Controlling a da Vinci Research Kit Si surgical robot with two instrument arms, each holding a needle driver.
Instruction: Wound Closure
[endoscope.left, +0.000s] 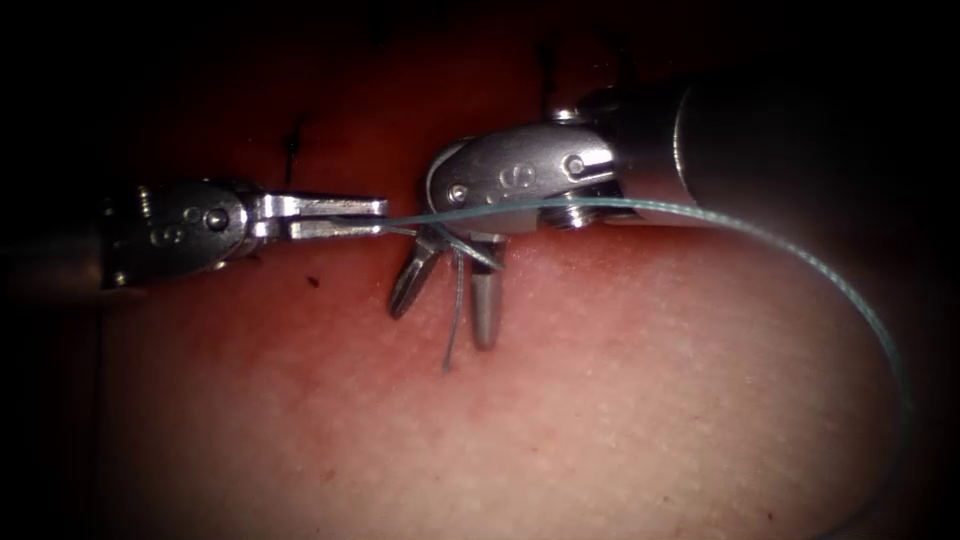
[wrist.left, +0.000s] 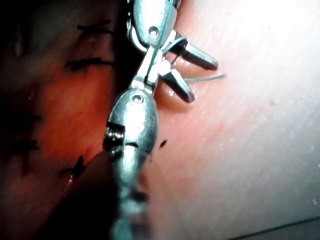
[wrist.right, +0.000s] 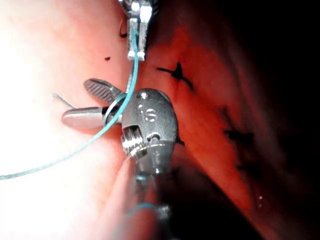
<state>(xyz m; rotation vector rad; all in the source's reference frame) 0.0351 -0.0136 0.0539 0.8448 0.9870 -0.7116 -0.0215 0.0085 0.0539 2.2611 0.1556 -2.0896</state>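
Note:
My left tool (endoscope.left: 383, 217) comes in from the left with its jaws shut on the blue-green thread (endoscope.left: 850, 290). From there the thread runs across my right tool, wraps around its jaws and sweeps out in a long arc to the right. My right tool (endoscope.left: 440, 325) points down at the tissue (endoscope.left: 600, 400), jaws open and holding nothing. A short thread tail (endoscope.left: 452, 335) hangs between them. The left wrist view shows the left tool (wrist.left: 155, 60) meeting the right tool's spread jaws. In the right wrist view the right tool (wrist.right: 76, 101) stands open, thread looped at its jaw base.
Dark stitches (endoscope.left: 292, 145) cross the closed cut behind the tools, and several stitches (wrist.right: 175, 72) line it in the right wrist view. The tissue along that line looks reddish. Pale tissue spreads in front of the tools and to the right.

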